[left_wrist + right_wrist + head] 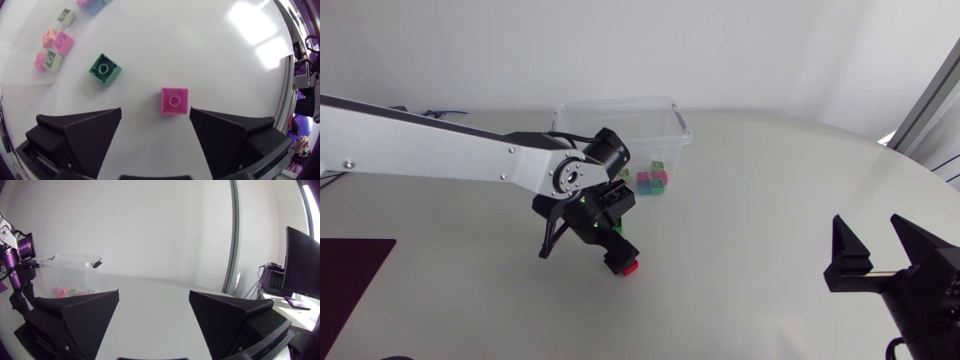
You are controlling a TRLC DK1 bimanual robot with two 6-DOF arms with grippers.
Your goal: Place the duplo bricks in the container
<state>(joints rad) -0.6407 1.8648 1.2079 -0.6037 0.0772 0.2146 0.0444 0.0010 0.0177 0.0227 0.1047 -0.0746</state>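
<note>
A pink duplo brick (174,101) lies upside down on the white table just ahead of my left gripper (155,125), between its open fingers and nearer one of them. From above, the left gripper (616,252) points down right over that brick (631,268). A green brick (104,69) lies further ahead, to the side. The clear plastic container (620,128) stands behind the left arm, with several small pastel bricks (52,47) showing at its base. My right gripper (875,258) stands open and holds nothing at the table's near right; its own view shows the container (70,267) off to the left.
Pink and green bricks (652,180) sit by the container's near wall. A dark mat (350,280) lies at the table's front left. The white tabletop (750,200) stretches between the two arms.
</note>
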